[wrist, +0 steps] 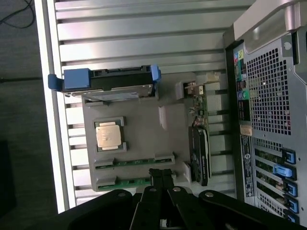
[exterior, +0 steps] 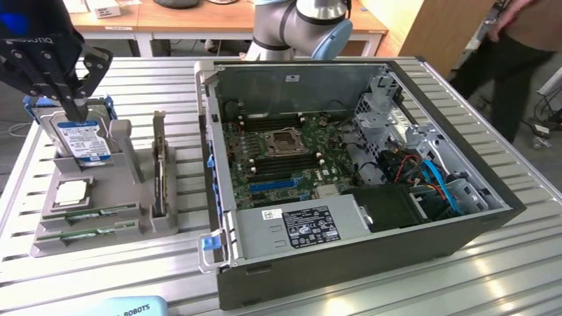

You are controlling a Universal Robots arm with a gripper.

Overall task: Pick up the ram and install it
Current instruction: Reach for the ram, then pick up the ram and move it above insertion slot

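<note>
Two green ram sticks lie side by side in slots at the near end of a grey holder tray (exterior: pixel 131 224); one ram (exterior: pixel 95 213) (wrist: pixel 135 161) sits just behind the other (exterior: pixel 83 232) (wrist: pixel 125 182). My black gripper (exterior: pixel 76 104) (wrist: pixel 160 174) hangs high over the tray's hard-drive end in the exterior view. Its fingers are shut together with nothing between them. In the wrist view the fingertips (wrist: pixel 167 177) line up near the end of the ram sticks. The open computer case (exterior: pixel 457 217) lies on the exterior view's right, its motherboard (exterior: pixel 281 148) exposed.
The tray also holds a blue-labelled hard drive (exterior: pixel 83 138) (wrist: pixel 115 86), a square silver processor (exterior: pixel 72 192) (wrist: pixel 109 135) and an upright card (exterior: pixel 158 171) (wrist: pixel 200 143). All rest on a slatted metal table (exterior: pixel 518 263). A person (exterior: pixel 518 46) stands at the far right. Desks stand behind.
</note>
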